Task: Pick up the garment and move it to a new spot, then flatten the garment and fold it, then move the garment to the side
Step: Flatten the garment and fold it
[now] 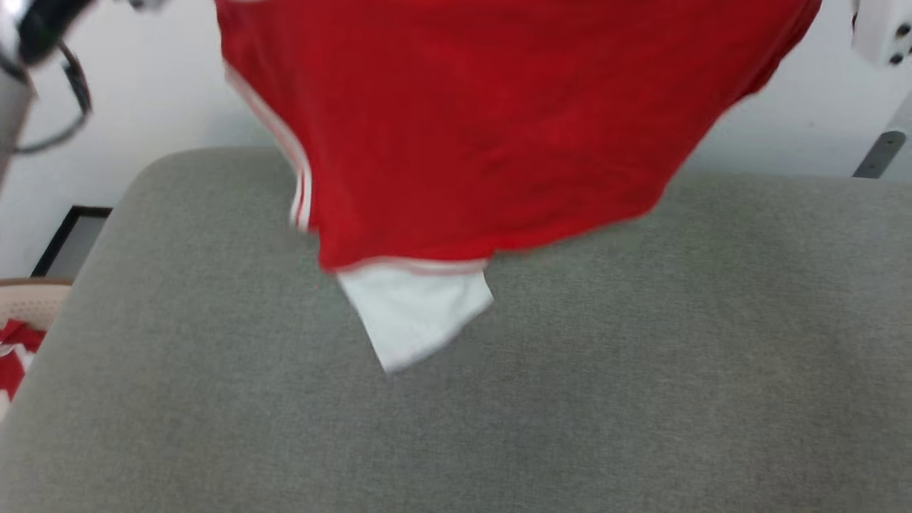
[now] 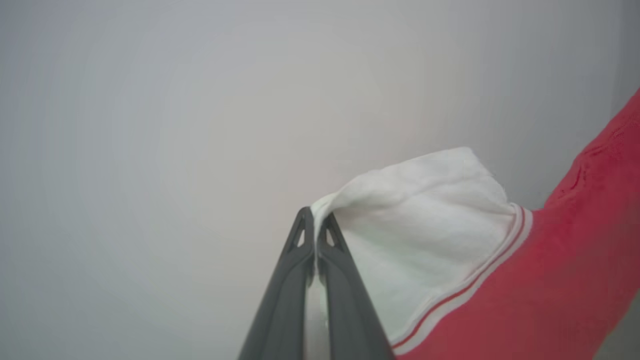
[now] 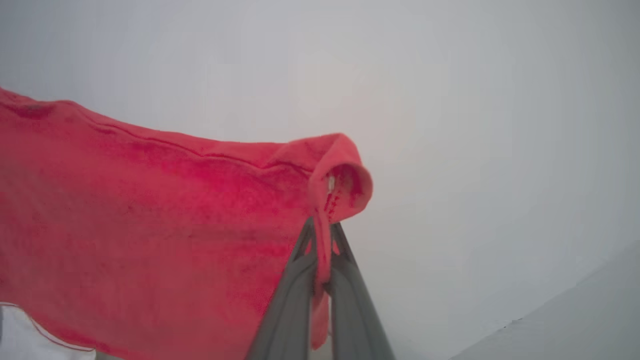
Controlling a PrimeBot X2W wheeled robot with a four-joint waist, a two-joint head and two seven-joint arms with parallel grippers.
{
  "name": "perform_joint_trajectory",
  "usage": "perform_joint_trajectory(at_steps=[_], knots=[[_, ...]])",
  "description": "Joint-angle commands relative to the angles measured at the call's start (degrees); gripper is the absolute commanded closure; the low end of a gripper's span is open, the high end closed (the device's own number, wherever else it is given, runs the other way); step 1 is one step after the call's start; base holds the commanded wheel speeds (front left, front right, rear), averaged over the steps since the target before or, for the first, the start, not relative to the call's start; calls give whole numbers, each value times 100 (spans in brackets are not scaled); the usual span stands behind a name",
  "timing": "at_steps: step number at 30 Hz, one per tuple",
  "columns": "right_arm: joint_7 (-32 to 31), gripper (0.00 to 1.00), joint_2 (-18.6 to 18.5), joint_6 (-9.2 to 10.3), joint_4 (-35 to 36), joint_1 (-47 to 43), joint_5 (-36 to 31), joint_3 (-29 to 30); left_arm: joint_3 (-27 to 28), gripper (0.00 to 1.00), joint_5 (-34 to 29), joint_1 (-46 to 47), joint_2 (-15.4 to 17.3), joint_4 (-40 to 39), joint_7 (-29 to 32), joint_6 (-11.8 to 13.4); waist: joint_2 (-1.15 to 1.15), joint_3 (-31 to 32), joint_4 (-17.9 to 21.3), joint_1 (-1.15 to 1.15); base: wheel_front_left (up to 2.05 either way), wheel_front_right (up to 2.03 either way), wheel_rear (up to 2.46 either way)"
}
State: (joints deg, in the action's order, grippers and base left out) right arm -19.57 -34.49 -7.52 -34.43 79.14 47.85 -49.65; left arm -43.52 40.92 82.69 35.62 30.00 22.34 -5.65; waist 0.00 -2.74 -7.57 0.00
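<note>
Red shirt (image 1: 499, 128) held up above the grey cushion (image 1: 641, 370), white sleeve (image 1: 417, 313) hanging lowest; left gripper (image 2: 315, 220) clamped on the white sleeve edge; right gripper (image 3: 322, 232) clamped on a red corner

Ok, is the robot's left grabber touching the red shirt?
Touching. The left wrist view shows the left gripper shut on the shirt, with the edge of its white sleeve pinched between the two dark fingertips.

- Grey upholstered surface (image 1: 641, 392): broad, far-left corner rounded.
- White wall (image 1: 164, 85): behind the surface's far edge.
- Dark-framed panel (image 1: 71, 239): beyond its left edge.
- Beige perforated basket (image 1: 32, 303): beside its left edge.
</note>
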Motion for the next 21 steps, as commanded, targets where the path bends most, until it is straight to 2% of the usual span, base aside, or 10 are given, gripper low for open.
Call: perform_joint_trajectory(at_steps=[1, 7, 12, 15, 16, 18, 21], knots=[[112, 100, 83, 6, -79, 105, -66, 81, 9, 100, -79, 241, -35, 239, -113, -54, 0, 25, 94, 0, 0, 0, 0], [218, 100, 181, 6, -309, 376, -156, 290, -33, 100, -124, 886, -133, 807, -423, -141, 0, -408, 168, 0, 0, 0, 0], [350, 100, 284, 6, -608, 708, -444, 485, -71, 100, -205, 1292, -235, 1180, -763, -167, 0, -1132, 225, 0, 0, 0, 0], [568, 100, 488, 6, -893, 977, -720, 623, -80, 100, -346, 1545, -269, 1441, -1104, -144, 0, -1650, 315, 0, 0, 0, 0], [568, 100, 488, 6, -893, 977, -720, 623, -80, 100, -346, 1545, -269, 1441, -1104, -144, 0, -1650, 315, 0, 0, 0, 0], [808, 100, 673, 6, -1205, 1153, -989, 692, -104, 100, -515, 1709, -330, 1631, -1454, -57, 0, -1977, 386, 0, 0, 0, 0], [1625, 100, 1030, 6, -1793, 1553, -1601, 948, -173, 100, -834, 2048, -481, 1922, -2078, 115, 0, -2397, 478, 0, 0, 0, 0]])
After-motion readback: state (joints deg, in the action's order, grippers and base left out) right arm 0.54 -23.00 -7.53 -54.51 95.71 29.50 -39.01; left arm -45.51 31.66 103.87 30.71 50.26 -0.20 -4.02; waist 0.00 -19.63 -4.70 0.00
